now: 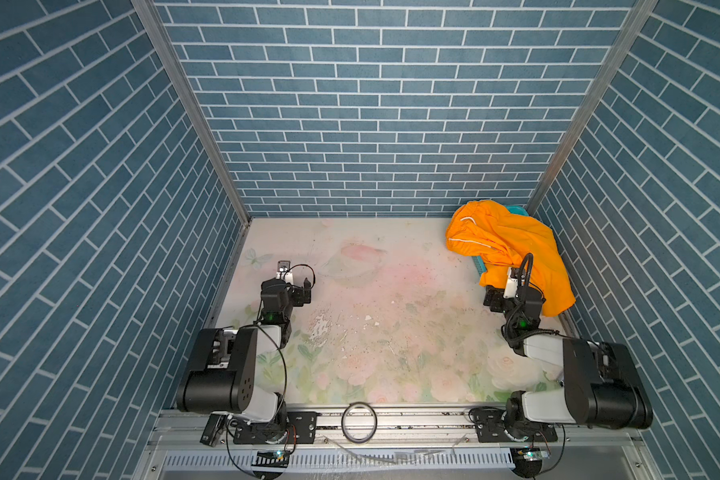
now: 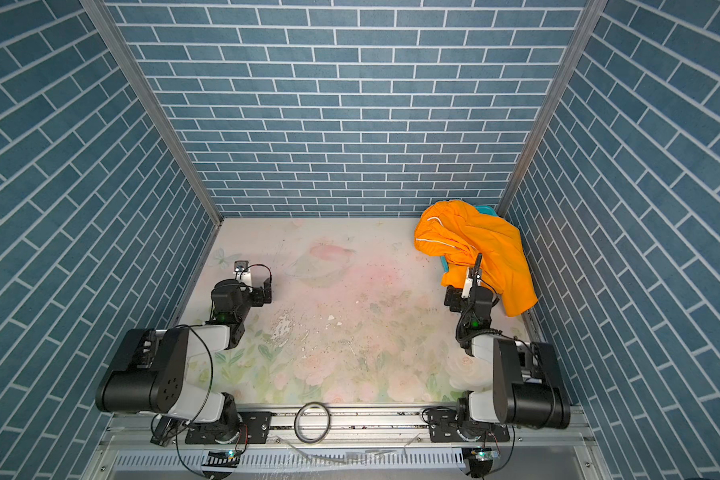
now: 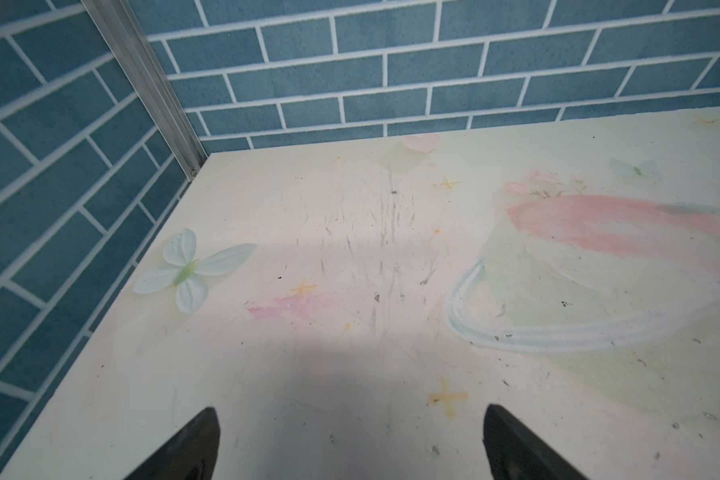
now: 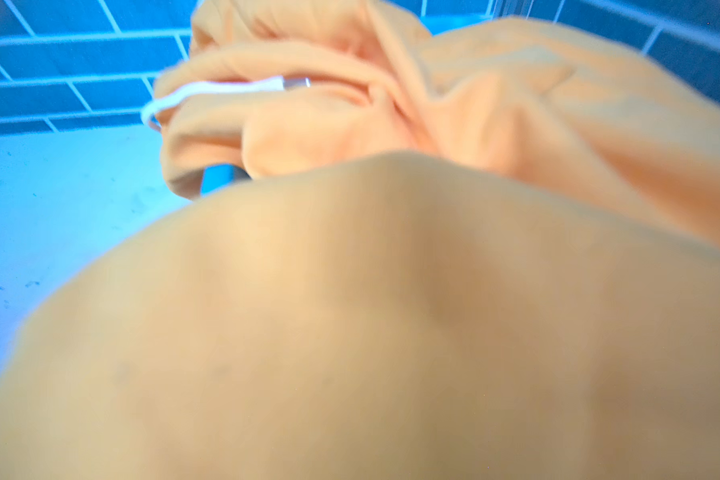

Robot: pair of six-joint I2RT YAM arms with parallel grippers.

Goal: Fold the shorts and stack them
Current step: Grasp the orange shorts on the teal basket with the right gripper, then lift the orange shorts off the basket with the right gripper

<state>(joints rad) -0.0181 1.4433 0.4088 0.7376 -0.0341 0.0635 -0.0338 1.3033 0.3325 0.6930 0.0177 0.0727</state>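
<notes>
The teal basket [image 1: 479, 263] is covered by the orange shorts [image 1: 512, 237], its contents hidden. The left gripper [image 3: 350, 409] is held spread; the right gripper [image 1: 492, 300], at the cloth's edge, cannot be judged.

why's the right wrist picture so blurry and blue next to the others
Right wrist view: the orange shorts fill the lens up close, so they blur and wash to peach, with a blue cast on the table. Left wrist view: sharp, soft shadow ahead of the left claw. Both top views: sharp, evenly lit.

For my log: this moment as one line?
left gripper: open, above table | right gripper: at orange shorts, grip unclear | shorts: unfolded, over teal basket
</notes>
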